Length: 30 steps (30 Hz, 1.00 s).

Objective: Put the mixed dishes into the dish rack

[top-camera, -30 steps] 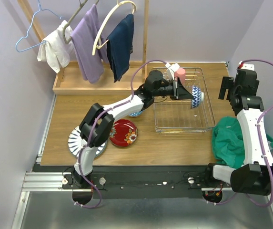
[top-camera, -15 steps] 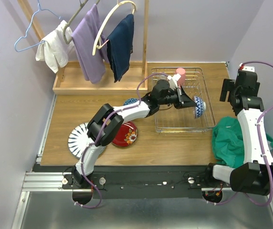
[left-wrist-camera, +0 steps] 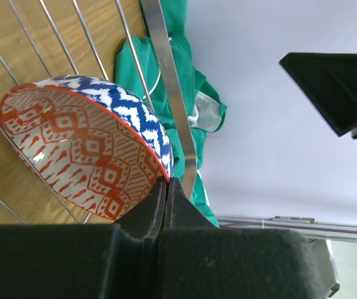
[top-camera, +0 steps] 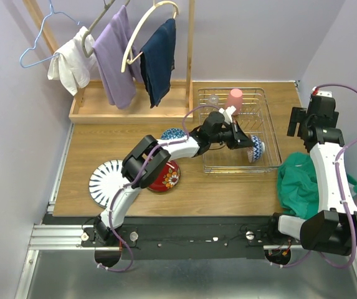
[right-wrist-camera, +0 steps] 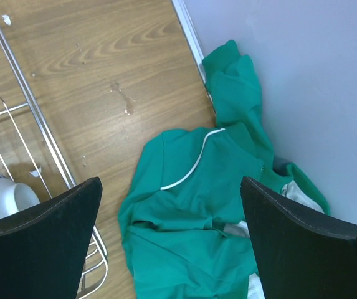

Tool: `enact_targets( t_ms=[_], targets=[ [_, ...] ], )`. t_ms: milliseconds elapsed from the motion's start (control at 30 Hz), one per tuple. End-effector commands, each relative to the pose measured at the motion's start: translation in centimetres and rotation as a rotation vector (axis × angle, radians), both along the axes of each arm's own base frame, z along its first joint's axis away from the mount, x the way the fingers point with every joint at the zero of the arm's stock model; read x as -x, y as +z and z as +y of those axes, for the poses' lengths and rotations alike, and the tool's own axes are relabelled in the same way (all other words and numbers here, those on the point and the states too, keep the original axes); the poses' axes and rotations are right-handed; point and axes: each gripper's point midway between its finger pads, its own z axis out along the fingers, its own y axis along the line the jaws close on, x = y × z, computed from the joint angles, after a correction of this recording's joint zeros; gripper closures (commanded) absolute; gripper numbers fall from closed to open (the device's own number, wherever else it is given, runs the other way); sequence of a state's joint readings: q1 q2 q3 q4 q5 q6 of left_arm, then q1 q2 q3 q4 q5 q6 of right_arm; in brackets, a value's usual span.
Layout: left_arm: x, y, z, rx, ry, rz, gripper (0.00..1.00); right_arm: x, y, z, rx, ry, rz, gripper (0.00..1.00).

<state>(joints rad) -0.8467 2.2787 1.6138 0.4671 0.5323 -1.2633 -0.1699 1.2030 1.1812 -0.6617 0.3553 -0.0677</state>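
My left gripper is inside the silver wire dish rack, shut on the rim of a small bowl. The bowl is blue-white outside and red-patterned inside; it is tilted on its side low over the rack's near right corner, next to the rack's rail. In the left wrist view my left gripper pinches the bowl's edge. A pink cup stands at the back of the rack. A second blue patterned bowl, a red floral plate and a striped white plate lie on the table. My right gripper is open and empty.
A green garment lies bunched right of the rack, below my right gripper; it also shows in the right wrist view. A wooden clothes-rack tray with hanging clothes stands at the back left. Walls close in on the sides.
My left gripper has carried the bowl down and toward the rack's near right corner, and the arm has stretched further in. The right arm has barely moved.
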Motion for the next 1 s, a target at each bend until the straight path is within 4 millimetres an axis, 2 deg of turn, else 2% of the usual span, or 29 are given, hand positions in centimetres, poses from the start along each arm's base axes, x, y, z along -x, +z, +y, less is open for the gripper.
enact_targets(
  t_ms=[0,33,133,167,300,333,400,433,467,533,633,667,833,967],
  targets=[
    [-1.0,0.8,0.1,0.028,0.005,-0.057,1.00,0.9,-1.1,0.1,-0.038,-0.012,0.017,0.01],
    [-1.1,0.6,0.4,0.025,0.006,-0.059,1.00,1.0,-1.2,0.2,-0.042,-0.012,0.018,0.01],
    [-1.1,2.0,1.1,0.043,-0.003,-0.101,1.00,0.8,-1.6,0.3,-0.054,-0.011,0.015,0.01],
    [-1.0,3.0,1.3,0.054,-0.007,-0.119,1.00,0.7,-1.8,0.5,-0.062,-0.002,0.019,0.01],
    [-0.7,3.8,2.6,0.023,-0.010,-0.140,0.98,0.2,-2.8,1.0,-0.099,0.013,0.018,0.01],
    [-0.4,2.9,3.1,-0.010,-0.010,-0.117,0.90,0.1,-2.9,1.2,-0.106,0.017,0.016,0.01],
    [-0.4,3.1,3.9,-0.022,0.003,-0.120,0.79,0.0,-3.2,1.3,-0.115,0.020,0.016,0.01],
    [-0.2,1.8,4.4,-0.063,0.007,-0.107,0.69,-0.1,-3.1,1.4,-0.118,0.023,0.011,0.01],
    [-0.3,2.1,4.9,-0.071,0.014,-0.113,0.67,-0.2,-3.1,1.5,-0.124,0.030,0.008,0.01],
    [-0.2,1.1,5.8,-0.113,0.021,-0.109,0.61,-0.3,-2.9,1.5,-0.124,0.034,-0.002,0.01],
    [-0.5,1.9,7.2,-0.155,0.034,-0.165,0.54,-0.2,-3.0,1.9,-0.136,0.049,-0.014,0.01],
    [-0.7,3.0,7.6,-0.158,0.038,-0.216,0.53,-0.2,-3.0,2.2,-0.146,0.059,-0.020,0.01],
    [-1.0,5.1,8.9,-0.219,0.030,-0.340,0.45,0.0,-3.4,2.9,-0.184,0.065,-0.047,0.01],
    [-0.7,8.7,9.9,-0.237,-0.028,-0.530,0.44,0.2,-3.4,3.7,-0.216,0.090,-0.066,0.01]
  ],
)
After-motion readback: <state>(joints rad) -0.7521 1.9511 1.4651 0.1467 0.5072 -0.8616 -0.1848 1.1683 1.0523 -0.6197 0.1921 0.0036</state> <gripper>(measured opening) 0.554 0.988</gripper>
